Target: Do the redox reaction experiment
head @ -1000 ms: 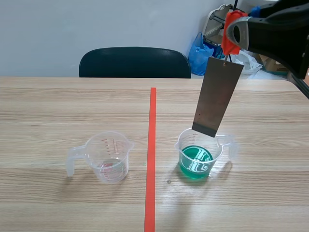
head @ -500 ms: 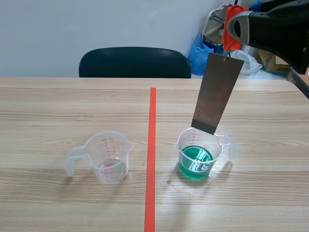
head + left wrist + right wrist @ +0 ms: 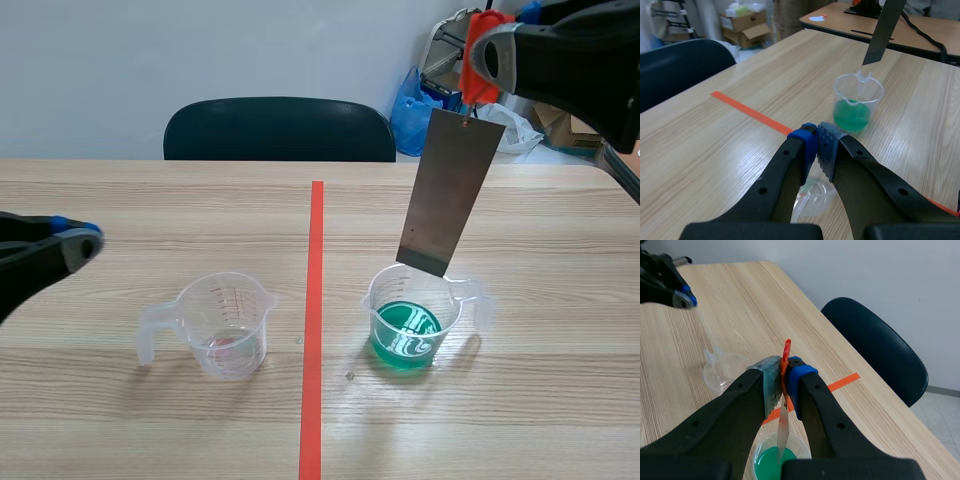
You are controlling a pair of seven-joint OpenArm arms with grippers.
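**Holding a metal plate (image 3: 450,195) above the cup of green liquid (image 3: 412,322)**

Nearest the robot, an orange-red tape line (image 3: 313,330) runs away down the middle of the wooden table (image 3: 540,420). Two clear plastic measuring cups stand on either side of it, well apart. On the left is a cup with a trace of pink liquid (image 3: 224,325) at its bottom, its handle pointing away from the tape. On the right, the cup of green liquid is about a third full.

The left gripper (image 3: 88,241) hovers well above the table's left side, behind and to the left of the pink cup. Its blue-tipped fingers are pressed together with nothing between them, and in the left wrist view the pink cup lies under the gripper.

The grey metal plate hangs tilted over the green cup. Its lower edge is just above the rim and clear of the liquid.

The right gripper (image 3: 478,62) is raised high on the right. Its fingers are clamped on an orange-red clip (image 3: 484,30) from which the plate hangs. The right wrist view shows the clip pinched between the pads, with the plate edge-on below it.

Beyond the table's far edge stands a dark chair (image 3: 280,128), with a blue bag (image 3: 411,108) to its right against the pale wall.
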